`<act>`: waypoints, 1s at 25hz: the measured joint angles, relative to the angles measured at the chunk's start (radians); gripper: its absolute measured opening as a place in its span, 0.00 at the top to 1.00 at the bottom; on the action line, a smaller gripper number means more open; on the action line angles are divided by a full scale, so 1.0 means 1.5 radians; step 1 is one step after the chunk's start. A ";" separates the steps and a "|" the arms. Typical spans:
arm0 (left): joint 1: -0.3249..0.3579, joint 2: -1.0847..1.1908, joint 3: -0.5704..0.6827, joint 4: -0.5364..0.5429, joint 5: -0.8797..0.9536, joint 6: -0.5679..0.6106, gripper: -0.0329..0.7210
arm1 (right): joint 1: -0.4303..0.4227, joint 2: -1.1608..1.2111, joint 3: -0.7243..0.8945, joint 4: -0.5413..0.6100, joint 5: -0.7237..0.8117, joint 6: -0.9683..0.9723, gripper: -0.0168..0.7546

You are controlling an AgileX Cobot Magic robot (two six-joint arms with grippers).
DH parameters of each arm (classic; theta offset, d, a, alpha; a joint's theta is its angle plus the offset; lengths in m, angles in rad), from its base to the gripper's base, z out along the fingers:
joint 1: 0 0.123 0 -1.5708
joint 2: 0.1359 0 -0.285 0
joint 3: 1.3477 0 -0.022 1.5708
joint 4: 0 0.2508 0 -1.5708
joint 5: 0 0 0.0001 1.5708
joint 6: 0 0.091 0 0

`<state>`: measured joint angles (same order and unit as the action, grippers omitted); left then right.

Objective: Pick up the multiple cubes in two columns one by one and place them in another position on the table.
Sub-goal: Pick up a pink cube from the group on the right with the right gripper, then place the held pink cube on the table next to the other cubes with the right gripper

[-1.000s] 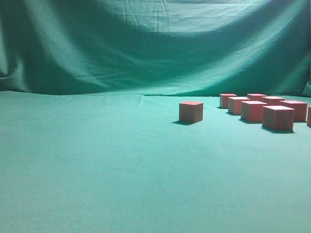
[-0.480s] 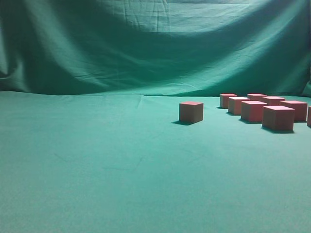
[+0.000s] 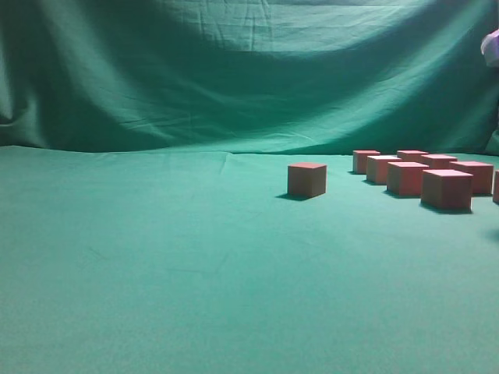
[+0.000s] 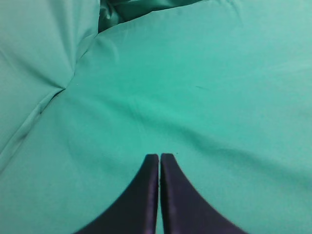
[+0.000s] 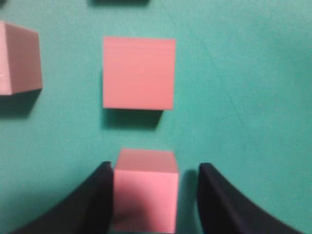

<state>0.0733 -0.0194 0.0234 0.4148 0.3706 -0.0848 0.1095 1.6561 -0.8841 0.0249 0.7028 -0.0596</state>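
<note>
Pinkish-red matte cube (image 5: pixel 145 192), square-edged with a lighter top, sits between the dark curved jaws of my right pincer (image 5: pixel 153 195): the left jaw touches its side, a gap remains at the right jaw, so the jaws stand apart, not clamped. Beyond it lies a second cube (image 5: pixel 139 73), with more cubes (image 3: pixel 425 175) grouped on the smooth teal table (image 3: pixel 156 265) and one lone cube (image 3: pixel 306 179) left of them. My left pincer (image 4: pixel 159 161) is closed over bare cloth.
</note>
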 joint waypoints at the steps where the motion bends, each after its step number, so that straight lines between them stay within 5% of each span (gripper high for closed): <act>1: 0.000 0.000 0.000 0.000 0.000 0.000 0.96 | 0.000 0.004 0.000 0.000 -0.001 0.000 0.53; 3: 0.000 0.000 0.000 0.000 0.000 0.000 0.96 | 0.000 0.009 0.000 0.000 -0.002 0.000 0.64; 7: 0.000 0.000 0.000 0.000 0.000 0.000 0.96 | 0.000 0.009 -0.002 0.003 0.007 0.000 0.63; 13: 0.000 0.000 0.000 0.000 0.000 0.000 0.96 | 0.015 -0.017 -0.076 0.022 0.155 -0.026 0.63; 25: 0.000 0.000 0.000 0.000 0.000 0.000 0.96 | 0.238 0.072 -0.443 0.048 0.252 -0.214 0.63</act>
<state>0.0733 -0.0194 0.0234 0.4148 0.3706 -0.0848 0.4662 1.7647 -1.5491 0.0973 1.0809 -0.3807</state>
